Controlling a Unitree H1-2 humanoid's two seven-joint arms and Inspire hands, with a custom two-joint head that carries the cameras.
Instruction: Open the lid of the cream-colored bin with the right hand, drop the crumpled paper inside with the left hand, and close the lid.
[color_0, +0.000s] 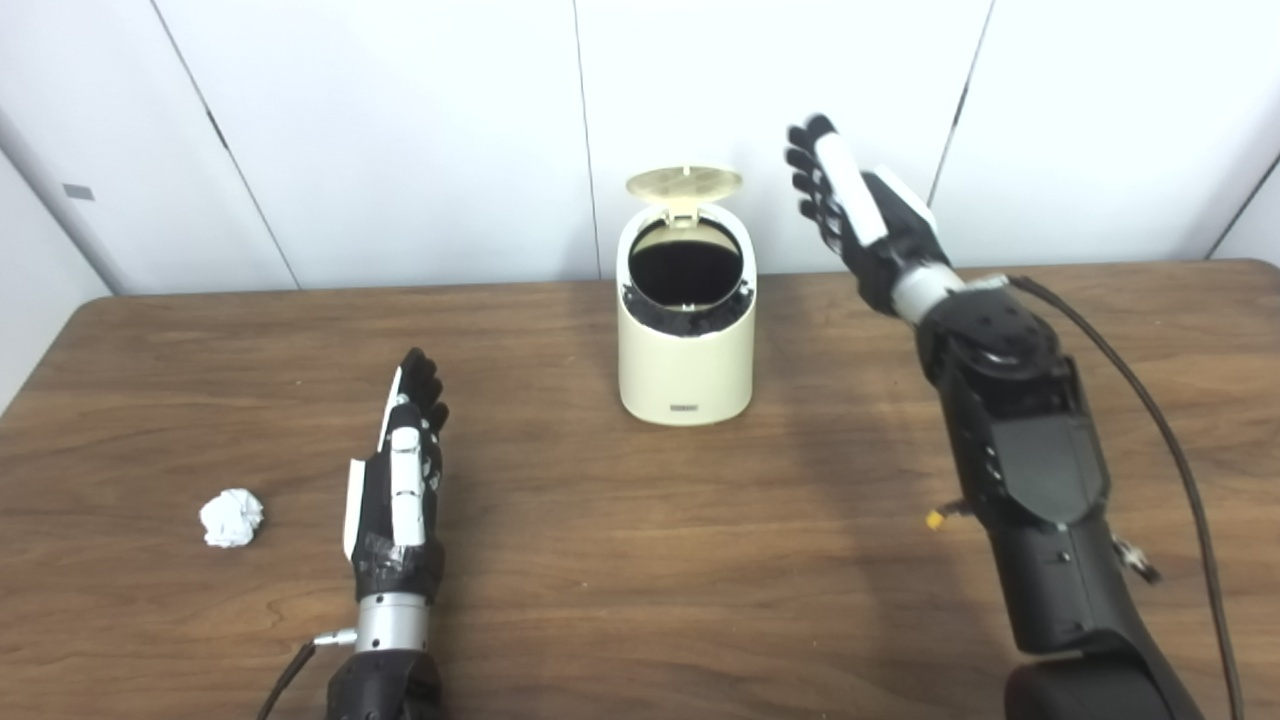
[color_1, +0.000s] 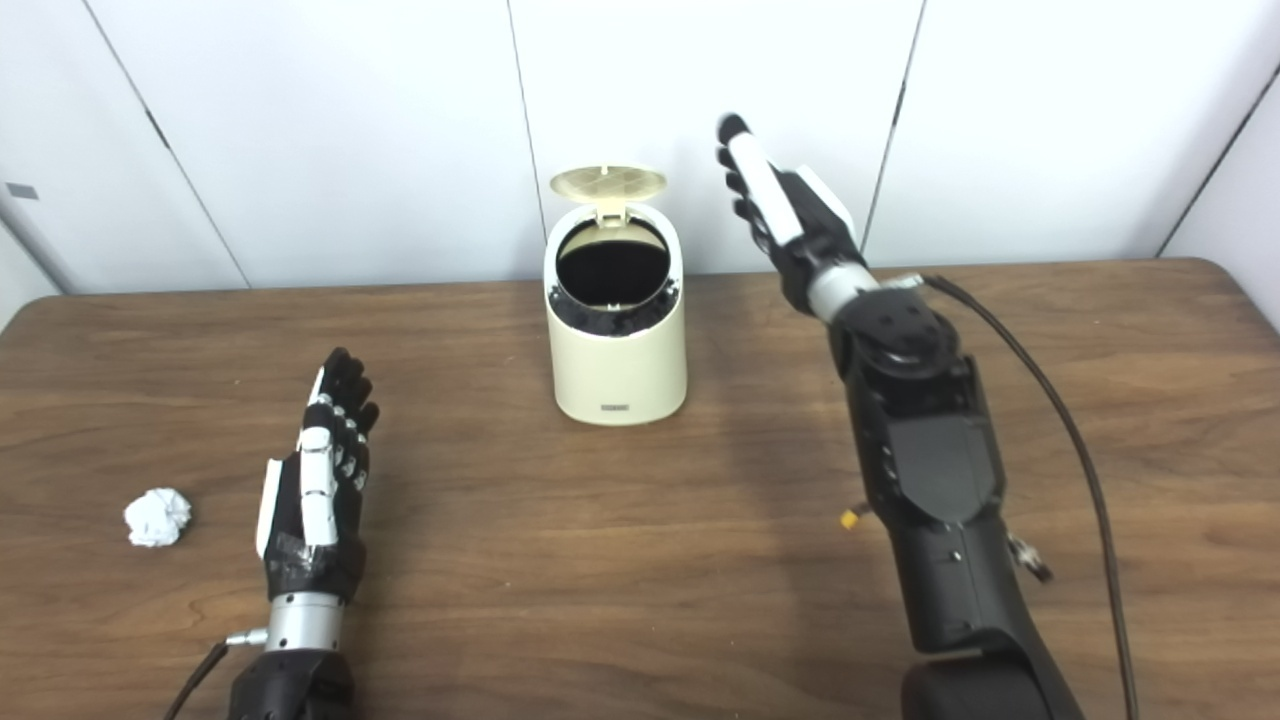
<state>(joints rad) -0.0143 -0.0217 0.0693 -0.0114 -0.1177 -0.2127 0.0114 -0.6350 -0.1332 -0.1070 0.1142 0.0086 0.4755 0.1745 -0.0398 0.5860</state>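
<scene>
**Bin open, both hands empty, paper on table**

Sitting on the wooden table (color_0: 640, 600): cream-colored bin (color_0: 685, 370), toward the far edge, upright. Lid (color_0: 684, 184) standing raised at the back of the bin, tilted up on its hinge, ribbed underside facing forward. Round dark opening showing fully, nothing visible inside.

Right hand (color_0: 850, 215) hovering in the air, raised above table level, just to the right of the bin and about level with the lid. Fingers (color_0: 812, 175) stretched out and spread, pointing up and away toward the white wall panels (color_0: 400, 130). Holding nothing; released. Not touching the bin or lid: a clear gap showing between the fingertips and the lid edge. Black cable (color_0: 1170, 450) trailing back along the right forearm.

Left hand (color_1: 318, 480) hovering well above the table, near side, well short of the bin. Fingers (color_1: 345, 395) extended straight forward, close together, pointing away from the robot. Holding nothing; released. Not resting on the wood.

Crumpled paper (color_0: 231, 518) lying on the table, to the left of the left hand, level with the palm rather than the fingertips. Apart from the hand, bare wood showing between. Well apart from the bin, which stands ahead of and to the right of the left fingertips.
</scene>
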